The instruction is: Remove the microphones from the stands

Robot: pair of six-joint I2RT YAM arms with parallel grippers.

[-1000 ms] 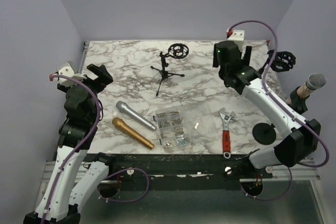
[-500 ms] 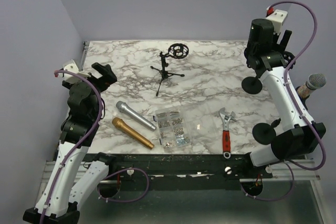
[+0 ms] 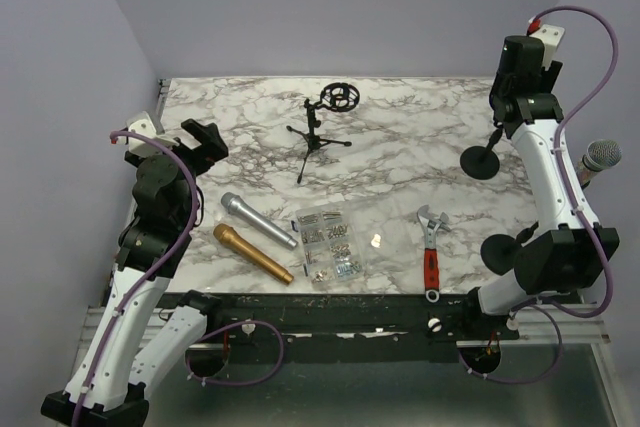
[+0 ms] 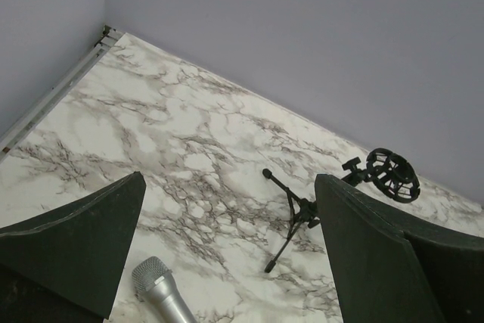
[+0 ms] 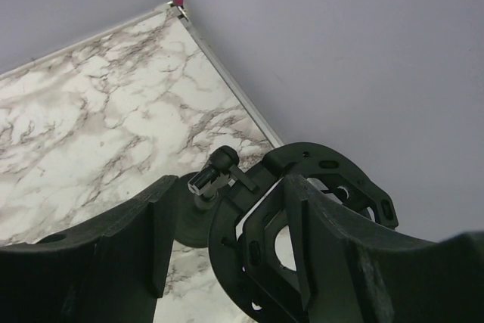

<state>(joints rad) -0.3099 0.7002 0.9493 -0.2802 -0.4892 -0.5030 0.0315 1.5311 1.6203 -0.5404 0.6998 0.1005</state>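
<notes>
While the silver mesh-headed microphone (image 3: 600, 155) sits in its black round-based stand (image 3: 502, 253) at the marble table's (image 3: 400, 142) right edge, right fingers (image 5: 106, 247) gape by an empty black shock-mount ring (image 5: 340, 175); left fingers (image 4: 68, 240) released; reaching step, seemingly; next, clasp the ring.
</notes>
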